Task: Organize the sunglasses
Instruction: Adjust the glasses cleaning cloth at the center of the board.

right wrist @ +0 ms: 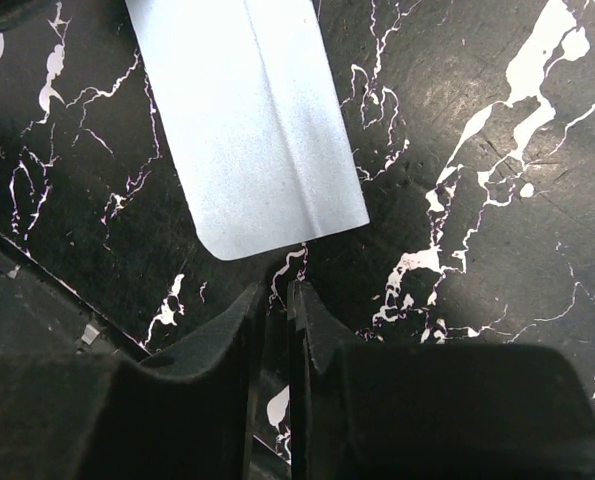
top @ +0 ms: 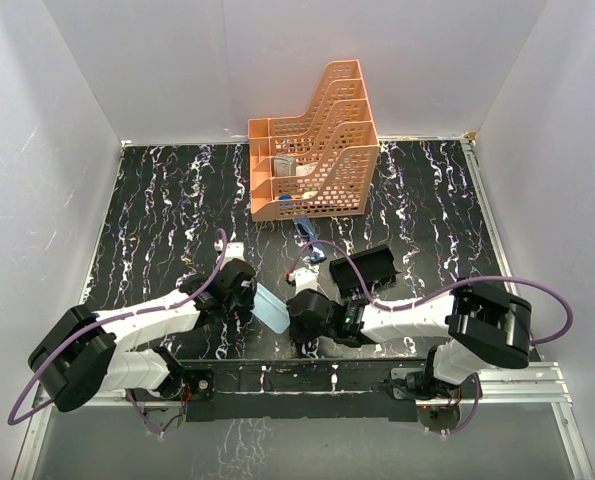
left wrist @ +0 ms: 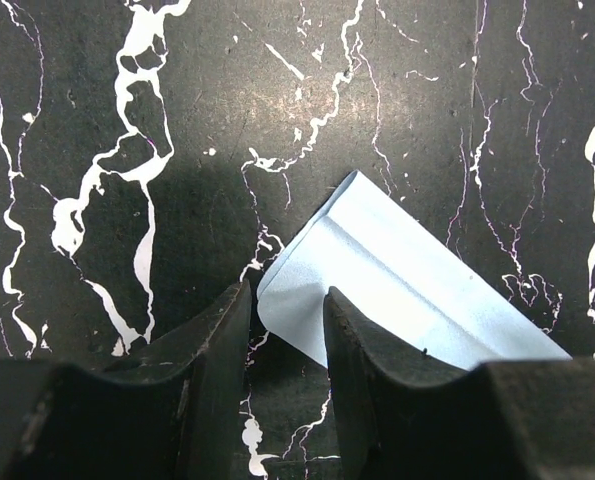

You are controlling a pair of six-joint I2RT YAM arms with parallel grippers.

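We saw a black marbled worktop point(top: 157, 200) with an orange desk rack point(top: 317, 190) at the middle of its far edge. The sunglasses point(top: 307, 233), a small folded pair with a thin blue frame, lay on the worktop just in front of the rack, untouched. A black case point(top: 369, 268) lay near them, toward the right edge.

Both arms reached to a pale blue cloth point(top: 270, 307) close to the near edge, lying between the two claws. The left claw point(left wrist: 287, 320) stood partly open, its fingers on either side of one corner of the folded cloth and not visibly pinching it. The right claw point(right wrist: 277, 300) was all but closed, with only a thin slit between its fingers. It held nothing, and the cloth's other end lay just ahead of its tips.

We judged that the cloth was being tidied first, probably to go with the glasses. The sunglasses lay apart from both claws, beyond them toward the far edge.
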